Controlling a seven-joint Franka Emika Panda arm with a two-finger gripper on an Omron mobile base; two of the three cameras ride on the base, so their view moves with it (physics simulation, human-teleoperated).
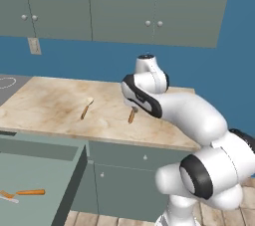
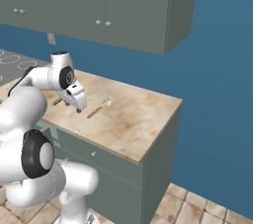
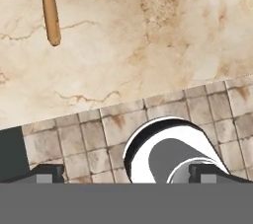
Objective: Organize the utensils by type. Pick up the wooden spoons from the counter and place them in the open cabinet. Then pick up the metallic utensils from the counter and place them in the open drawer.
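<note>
Two wooden spoons lie on the counter (image 1: 50, 105). One wooden spoon (image 1: 86, 108) (image 2: 99, 108) lies free, bowl toward the wall. The other wooden spoon (image 1: 132, 115) (image 2: 57, 102) is partly hidden by my hand; its brown handle (image 3: 50, 11) shows at the hand view's upper left. My gripper (image 2: 78, 108) (image 3: 127, 172) hangs well above the counter near its front edge, open, with nothing between the fingertips (image 3: 47, 172). The open drawer (image 1: 74, 170) juts out at lower left. In it lies an orange-handled utensil (image 1: 30, 192), crossed by a thin pale piece (image 1: 9, 198), perhaps metallic. The open cabinet is out of view.
Grey-green upper cabinets (image 1: 119, 6) with shut doors hang over the counter. A cooktop (image 2: 12, 62) sits at the counter's left end. The counter ends at a free right corner (image 2: 173, 102) beside a blue wall. Tiled floor lies below.
</note>
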